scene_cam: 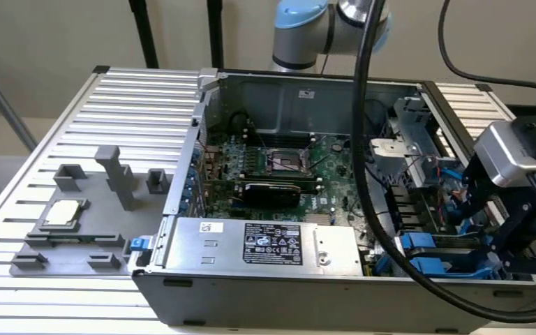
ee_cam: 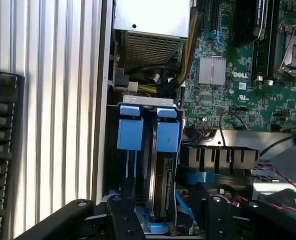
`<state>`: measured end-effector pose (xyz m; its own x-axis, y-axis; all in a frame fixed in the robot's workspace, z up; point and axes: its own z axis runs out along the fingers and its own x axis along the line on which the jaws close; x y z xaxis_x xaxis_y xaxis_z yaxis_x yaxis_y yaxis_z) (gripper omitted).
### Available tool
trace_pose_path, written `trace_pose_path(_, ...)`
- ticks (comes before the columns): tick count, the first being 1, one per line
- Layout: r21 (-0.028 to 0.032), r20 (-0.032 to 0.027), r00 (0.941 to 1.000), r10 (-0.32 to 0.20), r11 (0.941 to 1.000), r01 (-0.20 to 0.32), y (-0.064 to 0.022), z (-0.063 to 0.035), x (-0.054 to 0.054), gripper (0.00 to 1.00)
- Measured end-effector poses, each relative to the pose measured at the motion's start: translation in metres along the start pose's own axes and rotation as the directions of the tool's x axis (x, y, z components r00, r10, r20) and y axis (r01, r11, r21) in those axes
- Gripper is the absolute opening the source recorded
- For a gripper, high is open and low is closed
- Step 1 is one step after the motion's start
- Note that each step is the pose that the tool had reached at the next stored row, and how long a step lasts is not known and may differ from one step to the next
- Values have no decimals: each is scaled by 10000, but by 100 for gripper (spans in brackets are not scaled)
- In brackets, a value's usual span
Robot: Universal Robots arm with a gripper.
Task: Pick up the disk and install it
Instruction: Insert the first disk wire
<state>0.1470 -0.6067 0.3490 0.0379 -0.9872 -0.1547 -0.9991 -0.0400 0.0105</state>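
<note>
Exterior view high over computer case (scene_cam: 296, 293), wrist view close, both showing drive bay (ee_cam: 149, 150)

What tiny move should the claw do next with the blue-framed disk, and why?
Probably a slow, gentle push straight along the slot. The blue-framed disk stands on edge inside the drive bay at the corner of the computer case, and the claw is right at its near end. I can't tell if it's fully seated, so a small push seems safest.
</note>
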Motion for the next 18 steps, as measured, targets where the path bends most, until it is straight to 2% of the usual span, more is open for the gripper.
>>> trace_pose_path(2, -4, 107, 9999, -51, 10000, 51, -41, -1, 2, 100)
trace_pose_path(5, -17, 165, 9997, -158, 9999, 159, -82, -2, 5, 100)
trace_pose_path(13, -53, 176, 9973, -713, 9974, 714, -121, 2, 7, 100)
trace_pose_path(15, -27, 170, 9964, -833, 9965, 833, -126, 7, 8, 100)
trace_pose_path(18, 43, 157, 9946, -1023, 9948, 1022, -133, 23, 10, 100)
